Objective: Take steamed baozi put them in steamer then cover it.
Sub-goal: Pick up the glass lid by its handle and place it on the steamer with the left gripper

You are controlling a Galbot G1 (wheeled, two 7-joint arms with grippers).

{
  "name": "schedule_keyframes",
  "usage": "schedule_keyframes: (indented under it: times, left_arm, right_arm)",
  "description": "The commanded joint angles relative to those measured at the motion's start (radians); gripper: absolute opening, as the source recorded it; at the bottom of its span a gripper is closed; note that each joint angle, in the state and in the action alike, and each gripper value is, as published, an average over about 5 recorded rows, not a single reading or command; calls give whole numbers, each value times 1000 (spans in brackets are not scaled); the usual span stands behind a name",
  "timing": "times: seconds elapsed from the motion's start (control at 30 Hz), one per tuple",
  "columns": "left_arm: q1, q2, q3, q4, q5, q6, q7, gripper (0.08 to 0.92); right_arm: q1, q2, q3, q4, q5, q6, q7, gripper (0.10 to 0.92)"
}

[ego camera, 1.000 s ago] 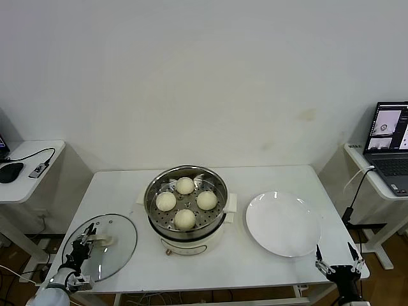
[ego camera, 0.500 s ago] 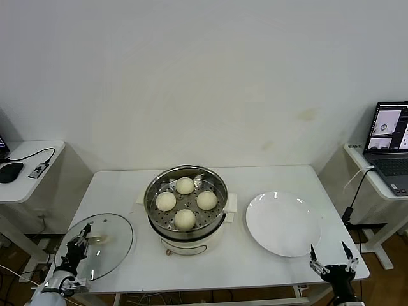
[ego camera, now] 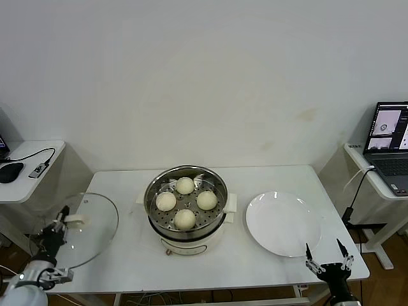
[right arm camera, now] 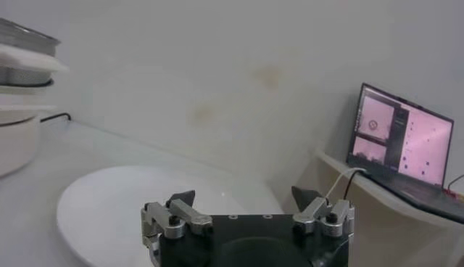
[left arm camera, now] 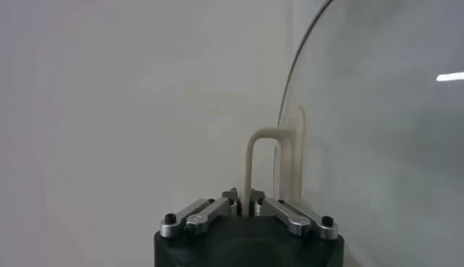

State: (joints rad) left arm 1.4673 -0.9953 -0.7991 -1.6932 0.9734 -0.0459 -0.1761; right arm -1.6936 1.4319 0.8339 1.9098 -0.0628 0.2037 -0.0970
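Several cream-white steamed baozi (ego camera: 185, 218) lie on the perforated tray inside the open steel steamer (ego camera: 152, 191) at the table's middle. My left gripper (ego camera: 62, 220) is shut on the cream loop handle (left arm camera: 262, 138) of a round glass lid (ego camera: 92, 229). It holds the lid tilted above the table's left edge, well left of the steamer. In the left wrist view the left gripper (left arm camera: 244, 199) pinches one leg of the handle, with the lid's glass (left arm camera: 377, 130) beyond. My right gripper (ego camera: 327, 252) hangs open and empty at the table's front right corner; the right wrist view shows this right gripper (right arm camera: 244, 197) too.
An empty white plate (ego camera: 284, 223) lies right of the steamer, just ahead of the right gripper; this plate (right arm camera: 109, 203) and the steamer's side (right arm camera: 22, 43) show in the right wrist view. A laptop (ego camera: 389, 146) stands on a side table at right. Another side table (ego camera: 25, 185) stands at left.
The left gripper closed on the lid's handle, then lifted the lid off the table and carried it left, tilting it up. The right gripper drifted slightly left, still open.
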Motion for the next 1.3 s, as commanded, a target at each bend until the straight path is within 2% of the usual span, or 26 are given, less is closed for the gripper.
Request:
schedule_keyframes:
  times: [0.03, 0.17, 0.27, 0.43, 0.63, 0.83, 1.1, 1.3]
  left_arm:
    - [24, 98, -16, -288, -147, 184, 168, 154]
    - [-33, 149, 113, -359, -173, 239, 202, 154]
    - [-118, 175, 242, -388, -164, 294, 229, 154]
    - [-290, 168, 463, -384, -132, 393, 261, 154]
    - [-480, 113, 669, -339, -72, 497, 307, 154]
    - [-618, 6, 793, -281, 9, 588, 379, 154]
    - [-649, -130, 861, -213, 149, 632, 433, 154]
    - [-638, -195, 863, -176, 236, 629, 452, 154]
  right_arm:
    - [-2, 1, -14, 6, -6, 4, -1, 823]
    - [0, 7, -18, 1, -11, 5, -1, 823]
    - [1, 13, -25, 1, -25, 5, -5, 823]
    - [4, 30, -39, 5, -80, 10, -16, 823]
    - [28, 61, -49, -7, -112, 1, -9, 823]
    - [33, 75, -49, -12, -173, 6, -8, 823]
    - [41, 77, -47, -32, -199, 16, -9, 823]
    - [45, 78, -46, -40, -200, 16, -8, 823]
